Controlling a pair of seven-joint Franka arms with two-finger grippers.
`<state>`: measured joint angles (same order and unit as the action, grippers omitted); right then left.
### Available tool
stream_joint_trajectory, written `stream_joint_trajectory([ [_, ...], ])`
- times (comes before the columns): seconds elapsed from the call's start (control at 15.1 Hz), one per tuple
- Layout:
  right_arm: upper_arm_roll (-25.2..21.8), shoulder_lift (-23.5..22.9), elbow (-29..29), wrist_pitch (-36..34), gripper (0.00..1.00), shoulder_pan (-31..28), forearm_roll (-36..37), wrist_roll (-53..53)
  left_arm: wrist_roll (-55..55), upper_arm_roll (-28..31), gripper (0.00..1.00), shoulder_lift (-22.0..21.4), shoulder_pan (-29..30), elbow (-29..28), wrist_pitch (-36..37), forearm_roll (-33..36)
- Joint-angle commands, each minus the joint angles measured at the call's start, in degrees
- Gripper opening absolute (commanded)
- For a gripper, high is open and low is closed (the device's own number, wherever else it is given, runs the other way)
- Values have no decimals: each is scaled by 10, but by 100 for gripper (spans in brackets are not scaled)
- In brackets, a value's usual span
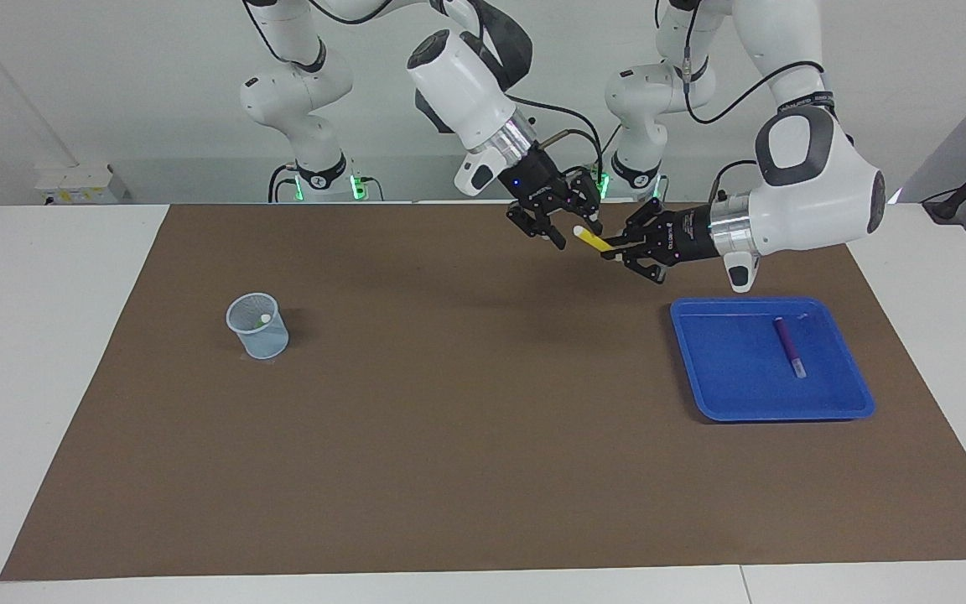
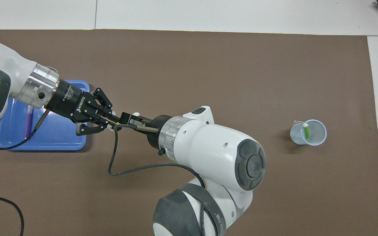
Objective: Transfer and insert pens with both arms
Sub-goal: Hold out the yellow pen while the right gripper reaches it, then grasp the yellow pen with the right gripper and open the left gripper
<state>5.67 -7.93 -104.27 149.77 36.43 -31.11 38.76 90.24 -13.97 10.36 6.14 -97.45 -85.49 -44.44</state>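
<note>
the yellow pen (image 1: pixel 593 240) is held in the air over the brown mat (image 1: pixel 466 403), between the two grippers, its pale end pointed toward the right gripper. the left gripper (image 1: pixel 615 247) is clamped on the yellow end of this pen. the right gripper (image 1: pixel 573 231) is placed around the pale end; its fingers are still part open, not yet closed on the pen. in the overhead view only a small part of the pen is seen between the left gripper (image 2: pixel 112 119) and the right gripper (image 2: pixel 126 118).

the purple pen (image 1: pixel 789 345) is laid flat in the blue tray (image 1: pixel 705 394), toward the left arm's end of the surface. the green pen (image 2: pixel 305 131) is stood in the pale mesh cup (image 1: pixel 257 325), toward the right arm's end, well apart from the tray.
</note>
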Motion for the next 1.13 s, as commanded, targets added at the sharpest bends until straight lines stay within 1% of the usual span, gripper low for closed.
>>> stream_joint_trajectory([
  [0.0,5,-8,12,-3,74,-11,9,-7,12,6,0,-25,-4,-27,5,-15],
  [0.26,5,-9,11,-3,69,-11,10,-7,17,6,0,-28,-13,-34,0,-16],
  [0.53,5,-12,8,-1,52,-10,9,-8,18,6,0,-28,-14,-34,-1,-21],
  [0.6,5,-12,6,-1,45,-10,9,-9,22,6,0,-28,-17,-34,-2,-21],
  [0.73,5,-11,6,-1,39,-10,9,-16,22,6,0,-28,-20,-35,-3,-22],
  [0.79,5,-11,6,-2,39,-10,9,-17,24,6,0,-28,-19,-35,-3,-23],
  [0.99,5,-10,6,-4,61,-9,9,-16,24,6,0,-29,-20,-36,-4,-23],
  [1.06,5,-10,6,-4,64,-8,9,-16,25,6,0,-29,-20,-36,-3,-23],
])
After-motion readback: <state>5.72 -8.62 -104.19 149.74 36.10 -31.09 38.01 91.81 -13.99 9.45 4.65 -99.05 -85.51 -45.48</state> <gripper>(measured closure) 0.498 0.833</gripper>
